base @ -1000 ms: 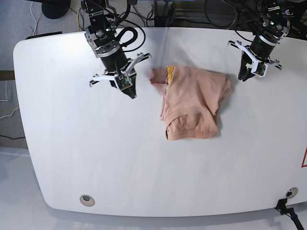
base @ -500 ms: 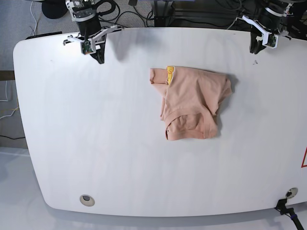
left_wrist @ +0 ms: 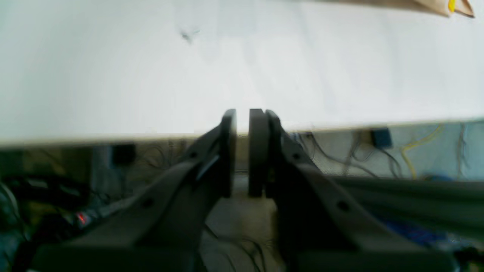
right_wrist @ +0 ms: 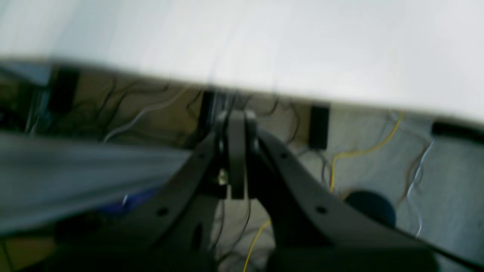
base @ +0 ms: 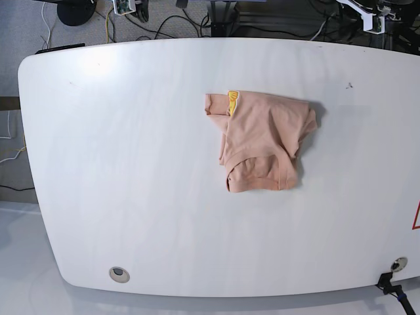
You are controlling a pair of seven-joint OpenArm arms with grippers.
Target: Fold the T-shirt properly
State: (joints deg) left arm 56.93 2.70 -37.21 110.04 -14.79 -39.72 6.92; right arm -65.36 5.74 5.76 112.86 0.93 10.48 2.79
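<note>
The peach T-shirt (base: pixel 266 141) lies in a folded bundle a little right of the middle of the white table (base: pixel 131 164), with a strip of yellow print (base: pixel 232 102) showing at its upper left corner. In the left wrist view only its far edge (left_wrist: pixel 423 4) shows at the top right. My left gripper (left_wrist: pixel 242 151) is shut and empty, beyond the table's back edge; in the base view it sits at the top right (base: pixel 371 20). My right gripper (right_wrist: pixel 236 151) is shut and empty, also off the back edge, at the top left of the base view (base: pixel 125 5).
Cables and dark stands lie on the floor behind the table's back edge (base: pixel 216 16). A small dark mark (base: pixel 349 84) is on the tabletop at the back right. Round fittings sit near the front corners (base: pixel 118 273) (base: pixel 398 264).
Both arms have drawn back from the table surface, past its back edge and almost out of the base view. The T-shirt has not moved.
</note>
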